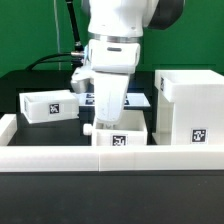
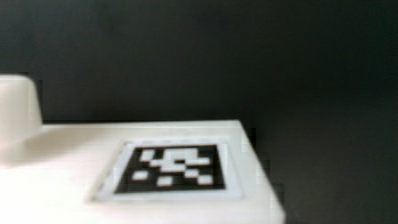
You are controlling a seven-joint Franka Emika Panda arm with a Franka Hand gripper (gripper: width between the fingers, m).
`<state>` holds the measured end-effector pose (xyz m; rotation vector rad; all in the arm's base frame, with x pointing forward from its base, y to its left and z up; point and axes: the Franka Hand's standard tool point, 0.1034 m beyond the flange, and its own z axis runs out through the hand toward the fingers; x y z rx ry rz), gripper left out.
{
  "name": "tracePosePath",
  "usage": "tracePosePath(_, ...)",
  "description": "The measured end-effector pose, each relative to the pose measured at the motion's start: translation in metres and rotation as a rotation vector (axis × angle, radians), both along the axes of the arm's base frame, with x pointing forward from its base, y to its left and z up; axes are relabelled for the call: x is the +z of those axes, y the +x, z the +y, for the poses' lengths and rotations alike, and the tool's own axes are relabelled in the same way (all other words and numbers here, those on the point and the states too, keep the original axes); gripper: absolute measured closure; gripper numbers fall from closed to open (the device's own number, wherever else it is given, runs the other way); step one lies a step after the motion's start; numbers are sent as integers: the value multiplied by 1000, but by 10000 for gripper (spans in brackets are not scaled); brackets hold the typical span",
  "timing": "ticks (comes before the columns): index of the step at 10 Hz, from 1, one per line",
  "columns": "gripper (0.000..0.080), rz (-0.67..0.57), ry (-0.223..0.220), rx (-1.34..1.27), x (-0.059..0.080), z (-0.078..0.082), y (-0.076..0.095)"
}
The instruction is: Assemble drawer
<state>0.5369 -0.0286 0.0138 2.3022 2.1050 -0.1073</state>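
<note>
The large boxy casing [image 1: 186,106] stands at the exterior view's right, a tag on its front. One small tray [image 1: 48,105] lies at the left. The second tray [image 1: 122,137] lies at the front centre, its knob [image 1: 88,130] pointing left. My gripper [image 1: 108,118] hangs straight down over this front tray, low and close to it. Its fingers are hidden by the hand and the tray. The wrist view shows a tagged white face [image 2: 175,168] very near, with a white rounded piece [image 2: 15,112] beside it. No fingers show there.
A low white wall [image 1: 60,160] runs along the table's front edge, just before the front tray. The marker board [image 1: 140,99] lies flat behind the arm. Dark cables trail at the back left [image 1: 55,58]. The table top is black.
</note>
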Motion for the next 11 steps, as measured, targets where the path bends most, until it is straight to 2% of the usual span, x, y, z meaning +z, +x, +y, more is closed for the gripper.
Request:
tracePosePath(2, 757, -6, 5, -4, 1, 6, 3)
tracePosePath(6, 757, -22, 4, -27, 0, 4, 3)
tracePosePath(9, 757, 3, -14, 66, -2, 10, 3)
tracePosePath(11, 757, 16, -21, 76, -3, 8, 2)
